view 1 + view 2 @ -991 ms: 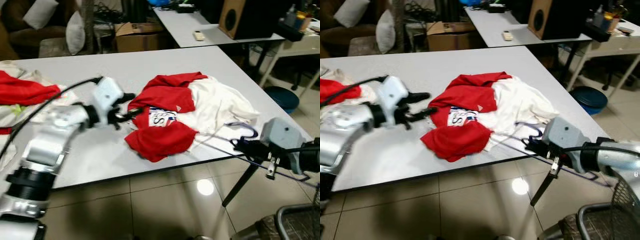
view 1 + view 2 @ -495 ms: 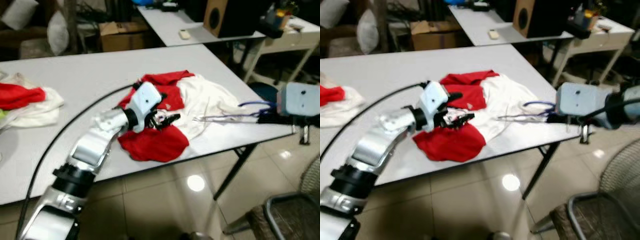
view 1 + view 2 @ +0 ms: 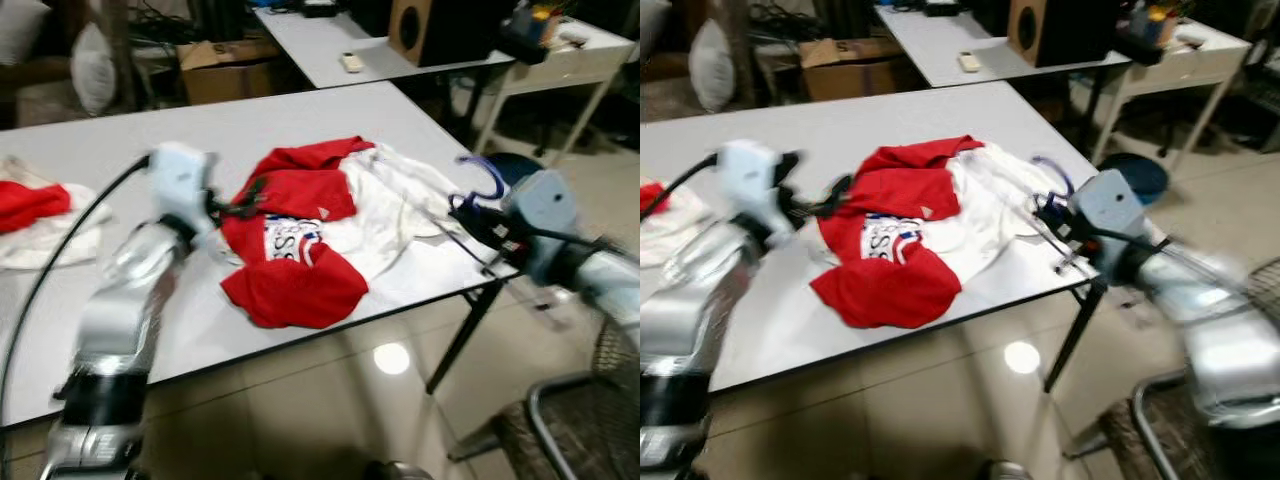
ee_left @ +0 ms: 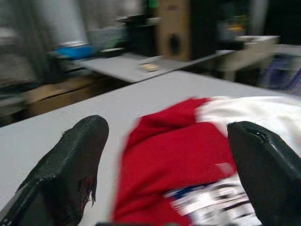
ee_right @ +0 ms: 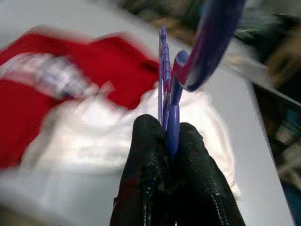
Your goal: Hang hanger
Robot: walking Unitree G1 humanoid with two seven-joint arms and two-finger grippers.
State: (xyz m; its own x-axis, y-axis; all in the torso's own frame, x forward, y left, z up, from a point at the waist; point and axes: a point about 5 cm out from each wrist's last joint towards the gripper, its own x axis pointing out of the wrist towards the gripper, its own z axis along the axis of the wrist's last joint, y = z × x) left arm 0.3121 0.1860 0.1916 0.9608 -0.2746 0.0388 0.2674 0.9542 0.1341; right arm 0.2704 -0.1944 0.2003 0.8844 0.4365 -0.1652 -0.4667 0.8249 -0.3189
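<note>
While the red and white shirt (image 3: 320, 230) lies on the grey table (image 3: 250, 125), the right gripper (image 5: 168, 136) pinches the blue hanger (image 3: 478, 180) above the table's edge, higher than before; the left gripper (image 3: 243, 202), fingers wide, has pulled back to the shirt's side

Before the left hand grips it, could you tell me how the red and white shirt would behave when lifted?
The shirt lies crumpled in soft folds, so it is probably floppy and light. It would likely drape from the left hand and drag across the table.
</note>
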